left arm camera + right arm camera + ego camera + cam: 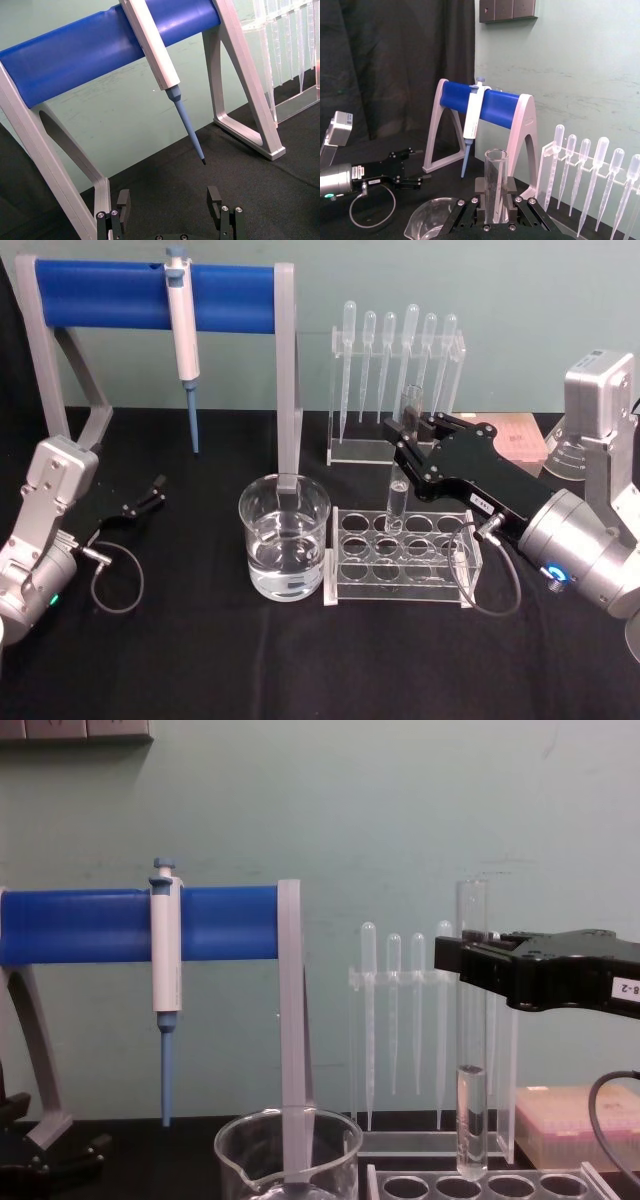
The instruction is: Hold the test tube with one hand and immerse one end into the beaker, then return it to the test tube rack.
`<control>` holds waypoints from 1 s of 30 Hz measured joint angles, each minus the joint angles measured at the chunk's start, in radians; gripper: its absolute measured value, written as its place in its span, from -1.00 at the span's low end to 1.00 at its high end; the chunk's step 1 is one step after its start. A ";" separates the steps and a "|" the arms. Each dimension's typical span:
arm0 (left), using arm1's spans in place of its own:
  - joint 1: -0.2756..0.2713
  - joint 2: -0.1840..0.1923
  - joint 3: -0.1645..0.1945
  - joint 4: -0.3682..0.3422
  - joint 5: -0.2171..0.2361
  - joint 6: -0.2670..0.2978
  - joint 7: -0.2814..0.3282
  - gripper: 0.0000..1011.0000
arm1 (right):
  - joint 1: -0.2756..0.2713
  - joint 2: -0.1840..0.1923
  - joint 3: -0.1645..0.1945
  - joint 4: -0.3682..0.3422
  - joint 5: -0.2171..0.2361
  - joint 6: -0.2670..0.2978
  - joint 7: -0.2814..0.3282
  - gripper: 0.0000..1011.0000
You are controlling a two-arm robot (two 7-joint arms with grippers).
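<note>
My right gripper [407, 432] is shut on the test tube [402, 465], gripping it near its upper end and holding it upright. In the chest view the test tube [471, 1050] hangs with its round bottom just above the holes of the clear tube rack [480, 1186], a little liquid in its lower part. Its open rim [496, 156] rises between the right gripper's fingers [479, 189]. The beaker [284, 537], part full of clear liquid, stands to the left of the rack [345, 570]. Far left, my left gripper [150, 495] rests open over the black cloth.
A blue-barred stand [150, 295] at the back left carries a white-and-blue pipettor [182, 340]. Behind the tube rack stands a clear holder with several plastic pipettes [395, 350]. A pink tip box [575, 1120] sits at the back right. Cables loop beside both wrists.
</note>
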 joint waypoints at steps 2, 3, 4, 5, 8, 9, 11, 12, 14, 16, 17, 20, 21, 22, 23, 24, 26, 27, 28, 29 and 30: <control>0.000 0.000 0.000 0.000 0.000 0.000 0.000 0.98 | 0.000 0.000 0.000 0.000 0.000 0.000 0.000 -0.55; 0.000 0.000 0.000 0.000 0.000 0.000 0.000 0.98 | 0.000 0.000 0.000 0.000 0.000 0.000 0.000 -0.55; 0.000 0.000 0.000 0.000 0.000 0.000 0.000 0.98 | 0.000 0.000 0.000 0.000 0.000 0.000 0.000 -0.55; 0.000 0.000 0.000 0.000 0.000 0.000 0.000 0.98 | 0.000 0.000 0.000 0.000 0.000 0.000 0.000 -0.55; 0.000 0.000 0.000 0.000 0.000 0.000 0.000 0.98 | 0.000 0.000 0.000 0.001 0.000 0.000 0.000 -0.55; 0.000 0.000 0.000 0.000 0.000 0.000 0.000 0.98 | 0.000 0.000 0.000 0.001 0.000 0.000 0.000 -0.55; 0.000 0.000 0.000 0.000 0.000 0.000 0.000 0.98 | 0.000 0.000 0.000 0.001 0.000 0.000 0.000 -0.55; 0.000 0.000 0.000 0.000 0.000 0.000 0.000 0.98 | 0.000 0.000 0.000 0.001 0.000 0.000 0.000 -0.55; 0.000 0.000 0.000 0.000 0.000 0.000 0.000 0.98 | 0.000 0.000 0.000 0.001 -0.001 0.000 0.000 -0.55; 0.000 0.000 0.000 0.000 0.000 0.000 0.000 0.98 | 0.000 0.000 0.000 0.001 -0.001 0.000 0.000 -0.55; 0.000 0.000 0.000 0.000 0.000 0.000 0.000 0.98 | 0.000 0.000 0.000 0.001 -0.001 0.000 0.000 -0.55; 0.000 0.000 0.000 0.000 0.000 0.000 0.000 0.98 | 0.000 0.000 0.000 0.001 -0.001 0.000 0.000 -0.55; 0.000 0.000 0.000 0.000 0.000 0.000 0.000 0.98 | 0.000 0.000 0.000 0.001 -0.001 0.000 0.000 -0.55; 0.000 0.000 0.000 0.000 0.000 0.000 0.000 0.98 | 0.000 0.000 0.000 0.001 -0.001 0.000 0.000 -0.55; 0.000 0.000 0.000 0.000 0.000 0.000 0.000 0.98 | 0.000 0.000 0.000 0.001 -0.001 0.000 0.000 -0.55; 0.000 0.000 0.000 0.000 0.000 0.000 0.000 0.98 | 0.000 0.000 0.000 0.001 -0.001 0.000 0.000 -0.55; 0.000 0.000 0.000 0.000 0.000 0.000 0.000 0.98 | 0.000 0.000 0.000 0.001 -0.001 0.000 0.000 -0.55; 0.000 0.000 0.000 0.000 0.000 0.000 0.000 0.98 | 0.000 0.000 0.000 0.001 -0.001 0.000 0.000 -0.55; 0.000 0.000 0.000 0.000 0.000 0.000 0.000 0.98 | 0.000 0.000 0.000 0.001 -0.001 0.000 0.000 -0.55; 0.000 0.000 0.000 0.000 0.000 0.000 0.000 0.98 | 0.000 0.000 0.000 0.001 -0.001 0.000 0.000 -0.55; 0.000 0.000 0.000 0.000 0.000 0.000 0.000 0.98 | 0.000 0.000 0.000 0.001 -0.001 0.000 0.000 -0.55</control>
